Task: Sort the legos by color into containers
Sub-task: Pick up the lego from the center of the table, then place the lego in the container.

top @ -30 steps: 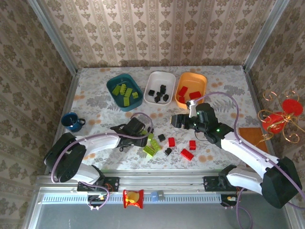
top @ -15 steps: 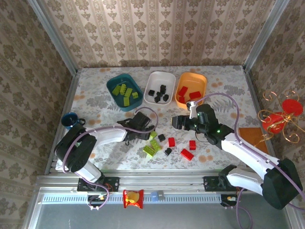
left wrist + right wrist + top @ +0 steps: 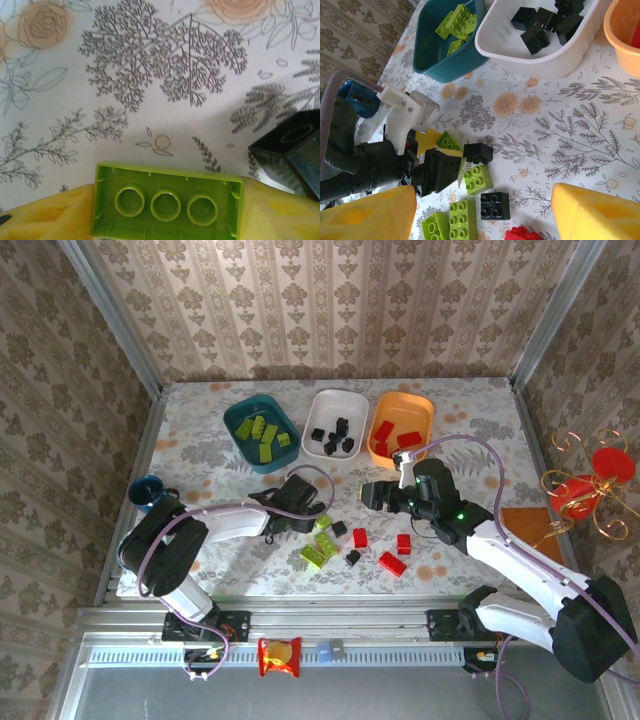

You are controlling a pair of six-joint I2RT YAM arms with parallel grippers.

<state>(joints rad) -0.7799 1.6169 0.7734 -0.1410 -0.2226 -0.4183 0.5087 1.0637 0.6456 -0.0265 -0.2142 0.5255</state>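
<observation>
While looking down from above, found a flowered surface (image 3: 200, 455) with three trays in a row along its far side: dark teal tray (image 3: 245, 448) holding lime-green pieces, white tray (image 3: 335, 406) holding black, orange tray (image 3: 412, 412) holding red. Found the left arm (image 3: 225, 522) reaching to the loose legos (image 3: 330, 545) near the middle, well short of the trays, and the right arm (image 3: 500, 550) hanging just across the pile. Saw the right jaws standing apart with nothing between them. Saw the left jaws closed on a lime-green brick (image 3: 167, 202), one yellow pad (image 3: 45, 217) against each short end, hollow underside toward the wrist camera; could not tell whether lifted off the surface. Noted a black cube (image 3: 295, 150) just beside one pad. Judged best to hold the clamp square, rise straight up clear of that cube, cross to the dark teal tray and let go low over it.
</observation>
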